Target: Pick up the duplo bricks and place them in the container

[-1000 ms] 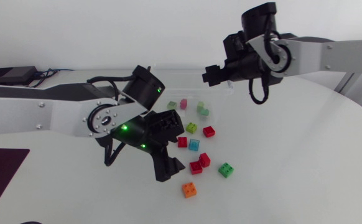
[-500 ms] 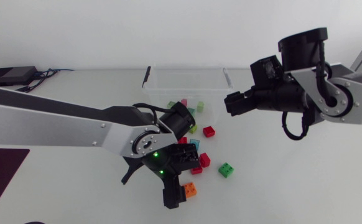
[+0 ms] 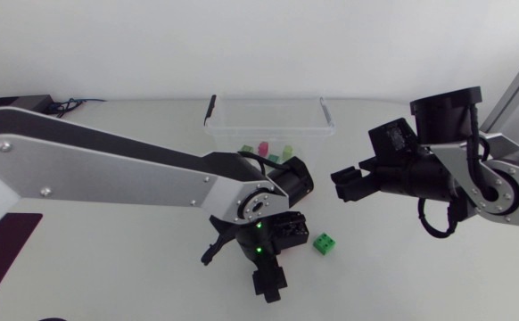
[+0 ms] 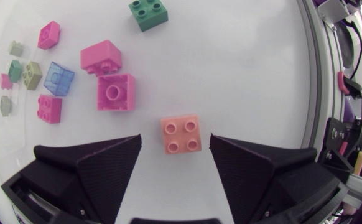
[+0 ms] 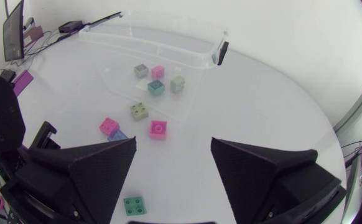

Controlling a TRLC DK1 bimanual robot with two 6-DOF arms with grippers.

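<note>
Left arm (image 3: 108, 169) is being extended in from the left edge past the middle, its wrist pointed down at the white desk (image 3: 420, 276). The left jaws are being held wide open, straddling an orange four-stud duplo brick (image 4: 181, 134) that is lying flat on the desk. A gap is being seen on each side of it, so neither finger is touching the brick.

Just ahead of these jaws, two pink-red bricks (image 4: 114, 93) are lying against each other, with a translucent blue brick (image 4: 58, 78) beside them. A green four-stud brick (image 3: 324, 242) is sitting on its own, near the left wrist.

The clear plastic container (image 3: 268, 114) is standing at the far side of the desk, with several small bricks (image 5: 156, 87) lying inside it.

Right arm (image 3: 473, 174) is being held above the desk, to the side of the container. The right jaws are being held open over bare desk.
</note>
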